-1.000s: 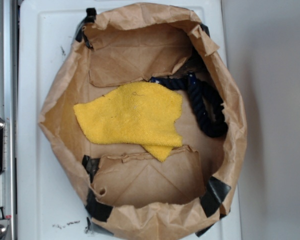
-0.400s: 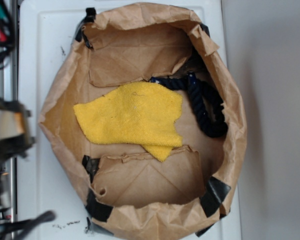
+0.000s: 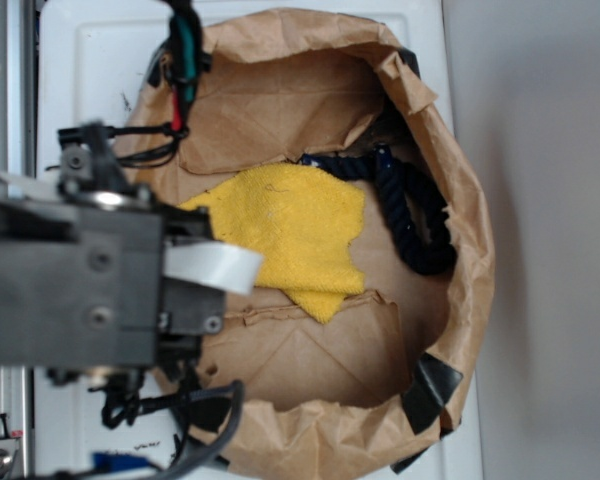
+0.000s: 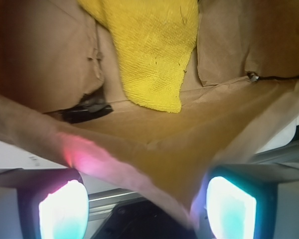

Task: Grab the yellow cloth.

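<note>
Yellow terry marks the target: in the exterior view the yellow cloth (image 3: 295,235) lies flat on the floor of a wide, crumpled paper bag (image 3: 460,200) that sits on a white desk (image 3: 90,80), with a dark rope (image 3: 412,215) curled just beside its right edge. The arm (image 3: 70,290) juts in from the left over the bag's rim and hides the cloth's left end; its fingers cannot be made out from here. In the wrist view the gripper (image 4: 147,204) shows two glowing fingers (image 4: 64,209) spread wide apart with nothing between them but the bag's near wall, which rises in front of the camera; beyond it the cloth's rounded end hangs toward the lens, flanked by folded brown flaps. The approach looks well underway. To do it well, I judge the fingers should clear the paper rim first, come down over the cloth's middle away from the rope, and close on terry, not paper.
</note>
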You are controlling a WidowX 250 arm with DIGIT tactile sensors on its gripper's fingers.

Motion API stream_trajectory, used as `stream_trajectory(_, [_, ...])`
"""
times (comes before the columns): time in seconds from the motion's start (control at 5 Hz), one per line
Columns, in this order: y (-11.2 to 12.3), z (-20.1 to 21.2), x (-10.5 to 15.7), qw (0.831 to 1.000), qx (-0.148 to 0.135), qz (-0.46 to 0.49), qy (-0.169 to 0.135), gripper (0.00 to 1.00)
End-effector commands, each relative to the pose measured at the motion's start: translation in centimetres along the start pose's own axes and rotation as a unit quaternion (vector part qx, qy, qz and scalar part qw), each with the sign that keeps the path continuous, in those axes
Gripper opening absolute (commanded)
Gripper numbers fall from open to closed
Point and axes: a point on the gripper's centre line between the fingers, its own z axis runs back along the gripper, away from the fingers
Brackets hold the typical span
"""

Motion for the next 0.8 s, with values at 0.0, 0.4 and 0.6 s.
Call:
stream_trajectory(0.0, [0.8,-4.0,2.8,0.999,0.031,-0.007,0.015,1.0])
stream_trajectory(0.4, [1.6,2.2,4.2,1.0,-0.012,-0.011,-0.025,1.0])
stream_trajectory(0.6, [2.5,5.2,4.2,0.998,-0.034,-0.007,-0.05,1.0])
